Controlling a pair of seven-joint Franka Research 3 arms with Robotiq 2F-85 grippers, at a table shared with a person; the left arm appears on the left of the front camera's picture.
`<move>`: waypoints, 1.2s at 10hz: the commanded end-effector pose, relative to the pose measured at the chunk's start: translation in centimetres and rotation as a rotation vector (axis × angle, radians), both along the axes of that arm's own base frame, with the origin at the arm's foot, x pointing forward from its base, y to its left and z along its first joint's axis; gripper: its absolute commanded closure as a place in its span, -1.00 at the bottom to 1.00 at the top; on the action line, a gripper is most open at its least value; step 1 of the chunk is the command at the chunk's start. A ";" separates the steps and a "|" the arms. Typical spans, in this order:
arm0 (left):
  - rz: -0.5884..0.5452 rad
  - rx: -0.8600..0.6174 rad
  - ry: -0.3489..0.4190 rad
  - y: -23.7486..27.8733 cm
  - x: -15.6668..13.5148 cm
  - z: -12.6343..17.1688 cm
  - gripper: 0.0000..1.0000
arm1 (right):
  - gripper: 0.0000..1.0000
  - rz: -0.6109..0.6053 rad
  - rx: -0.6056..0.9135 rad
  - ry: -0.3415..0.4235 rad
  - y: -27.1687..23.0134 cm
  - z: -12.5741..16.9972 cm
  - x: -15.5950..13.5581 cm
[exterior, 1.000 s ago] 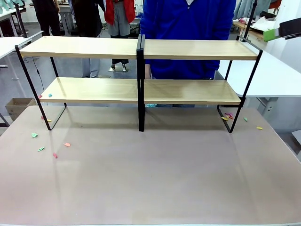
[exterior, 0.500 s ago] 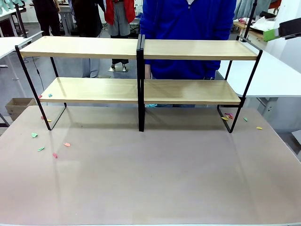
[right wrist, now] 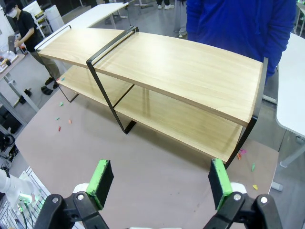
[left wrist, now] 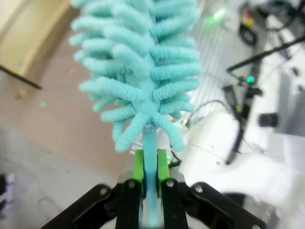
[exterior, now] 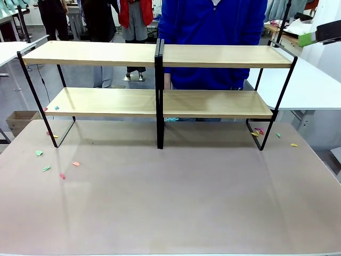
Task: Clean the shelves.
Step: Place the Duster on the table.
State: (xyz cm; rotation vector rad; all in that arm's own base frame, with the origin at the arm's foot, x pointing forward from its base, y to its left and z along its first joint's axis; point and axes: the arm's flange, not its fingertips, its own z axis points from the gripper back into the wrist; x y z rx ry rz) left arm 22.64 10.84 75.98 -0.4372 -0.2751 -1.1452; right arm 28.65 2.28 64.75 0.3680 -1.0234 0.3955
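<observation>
Shelves (right wrist: 181, 71) well beyond wide-apart right jaws

The front camera faced 12 o'clock across the worktop (exterior: 170, 202) at the shelves (exterior: 160, 101). The right wrist camera looked down from higher, sharing both. The left wrist camera sat close behind a duster (left wrist: 138, 71).

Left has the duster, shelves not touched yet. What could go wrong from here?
1. The left gripper pinches only the thin handle of the fluffy teal duster; pressing on a board may twist it in the grip.
2. Paper scraps lie on the tabletop beside the shelves; sweeping the scrap on the lower board may add to them.
3. The person stands close behind; a long sweep could reach them.
</observation>
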 end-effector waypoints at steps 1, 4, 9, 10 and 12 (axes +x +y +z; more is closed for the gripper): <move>-0.298 0.118 0.180 -5.3 2.7 -2.3 0.75 | -1.00 0.077 0.148 0.201 -0.6 -1.2 -1.6; -0.313 0.271 0.429 -11.9 8.3 -11.6 0.75 | -1.00 0.084 0.503 0.997 -1.5 -12.4 -3.0; -0.178 0.183 0.602 -10.9 8.4 -17.8 0.75 | -1.00 0.088 0.487 0.924 -5.3 -12.1 0.1; -0.299 0.243 0.546 -13.3 10.2 -19.0 0.75 | -1.00 0.088 0.487 0.924 -5.3 -12.1 0.1; -0.251 0.328 0.540 -12.7 10.3 -19.2 0.75 | -1.00 0.088 0.487 0.924 -5.3 -12.1 0.1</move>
